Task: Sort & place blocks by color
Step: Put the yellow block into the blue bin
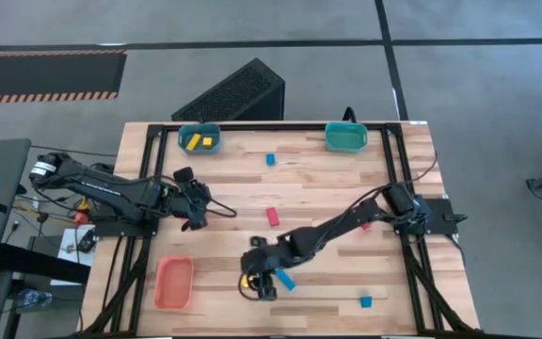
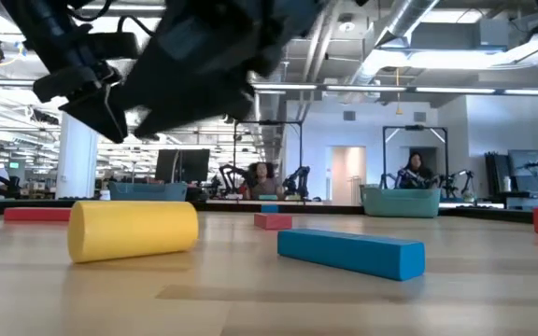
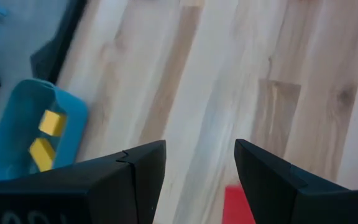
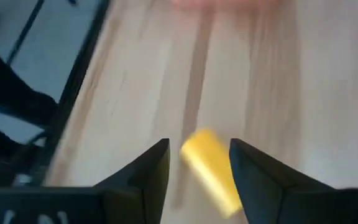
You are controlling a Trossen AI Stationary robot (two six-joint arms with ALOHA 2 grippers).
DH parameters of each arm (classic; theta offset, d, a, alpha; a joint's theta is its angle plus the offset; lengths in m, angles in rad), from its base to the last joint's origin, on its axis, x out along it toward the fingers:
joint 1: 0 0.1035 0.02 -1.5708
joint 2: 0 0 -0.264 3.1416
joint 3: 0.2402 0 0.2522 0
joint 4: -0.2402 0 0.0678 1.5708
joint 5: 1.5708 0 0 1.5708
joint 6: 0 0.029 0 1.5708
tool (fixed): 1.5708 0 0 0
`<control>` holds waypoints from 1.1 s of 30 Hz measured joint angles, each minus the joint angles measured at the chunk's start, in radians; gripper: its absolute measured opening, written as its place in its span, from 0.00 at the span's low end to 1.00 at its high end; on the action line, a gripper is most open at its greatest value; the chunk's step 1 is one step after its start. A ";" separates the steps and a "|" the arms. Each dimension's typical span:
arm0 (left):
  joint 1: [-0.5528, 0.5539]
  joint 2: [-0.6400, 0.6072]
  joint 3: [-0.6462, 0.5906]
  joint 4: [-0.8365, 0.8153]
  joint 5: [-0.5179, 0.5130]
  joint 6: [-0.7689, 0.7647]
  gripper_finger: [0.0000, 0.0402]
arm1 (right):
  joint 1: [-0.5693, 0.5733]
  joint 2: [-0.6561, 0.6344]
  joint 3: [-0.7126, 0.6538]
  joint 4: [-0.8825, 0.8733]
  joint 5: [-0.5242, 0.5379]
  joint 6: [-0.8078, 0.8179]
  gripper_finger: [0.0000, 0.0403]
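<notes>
High view: I have the right gripper (image 1: 261, 282) low at the near edge of the table (image 1: 327, 188), over a yellow block (image 1: 245, 280), with a blue bar (image 1: 285, 280) just beside it. The left gripper (image 1: 194, 202) waits at the left-centre.
Progress: by my reading, early. Two yellow blocks (image 1: 196, 142) lie in the blue tray (image 1: 199, 137) at the far left. Still loose on the wood are a red block (image 1: 273, 217) mid-table, a blue cube (image 1: 271, 159) near the far side and another blue block (image 1: 366, 301) at the near right.
Containers: the teal tray (image 1: 346, 137) at the far right and the orange tray (image 1: 173, 282) at the near left both look empty to me.
Low view: the yellow block (image 2: 134, 230) lies on its side on the table, the blue bar (image 2: 351, 253) close by, neither lifted. A dark arm hangs above them. People sit in the room behind.
Left wrist view: the fingers (image 3: 135, 177) stand apart with nothing between them; the blue tray (image 3: 33, 134) with its two yellow blocks shows beyond, and a red corner (image 3: 238, 205) by one finger.
Right wrist view: the fingers (image 4: 148, 171) stand apart, either side of the yellow block (image 4: 211, 167), not yet clamped on it as far as I can tell.
</notes>
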 joint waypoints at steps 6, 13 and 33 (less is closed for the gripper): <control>-0.001 0.000 -0.005 -0.002 0.045 -0.035 0.45 | -0.076 -0.002 0.001 -0.024 -0.040 -0.270 0.58; -0.001 0.000 -0.005 -0.005 0.081 -0.094 0.45 | -0.107 0.052 0.004 0.019 -0.187 -0.353 0.66; 0.053 0.000 -0.005 -0.006 -0.028 -0.227 0.45 | -0.263 0.129 0.011 -0.019 -0.465 -0.614 0.66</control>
